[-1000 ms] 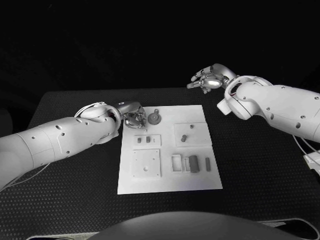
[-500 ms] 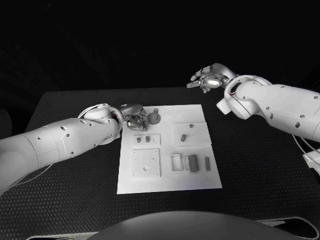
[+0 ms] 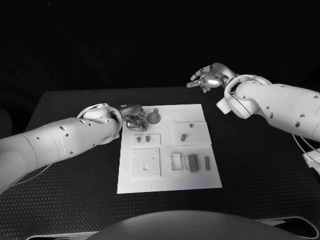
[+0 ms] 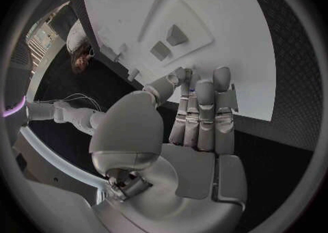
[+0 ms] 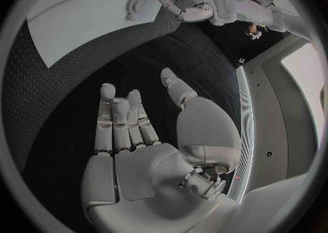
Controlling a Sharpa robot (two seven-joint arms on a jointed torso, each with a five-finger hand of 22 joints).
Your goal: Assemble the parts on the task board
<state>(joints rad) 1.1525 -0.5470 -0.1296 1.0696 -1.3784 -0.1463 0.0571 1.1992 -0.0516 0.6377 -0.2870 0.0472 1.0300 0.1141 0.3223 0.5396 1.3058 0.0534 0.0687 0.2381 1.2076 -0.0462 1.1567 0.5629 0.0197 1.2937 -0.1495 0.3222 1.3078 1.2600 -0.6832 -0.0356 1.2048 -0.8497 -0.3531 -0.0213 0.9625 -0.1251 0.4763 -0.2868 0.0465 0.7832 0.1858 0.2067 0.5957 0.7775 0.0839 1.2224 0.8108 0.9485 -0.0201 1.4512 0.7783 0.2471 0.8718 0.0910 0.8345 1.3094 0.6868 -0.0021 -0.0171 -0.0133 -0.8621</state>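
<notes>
In the head view the white task board (image 3: 171, 148) lies in the middle of the black surface (image 3: 73, 170), with the left hand (image 3: 135, 117) at its far left corner beside a round grey part (image 3: 154, 118). The right hand (image 3: 209, 80) hangs well apart beyond the far edge. In the left wrist view the left hand's fingertips (image 4: 204, 86) lie together at the board's edge, and I cannot tell if they pinch anything. In the right wrist view the right hand (image 5: 136, 134) is spread and holds nothing.

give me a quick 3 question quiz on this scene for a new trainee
1. True or false: the right silver hand holds a part.
2. Which hand is at the far-left corner of the white task board? A) left B) right
3. Fill in: the round grey disc-shaped part lies beside the ____ silver hand.

Key: 1 false, its fingers are spread and it holds nothing, beyond the board. 2 A. 3 left.
</notes>
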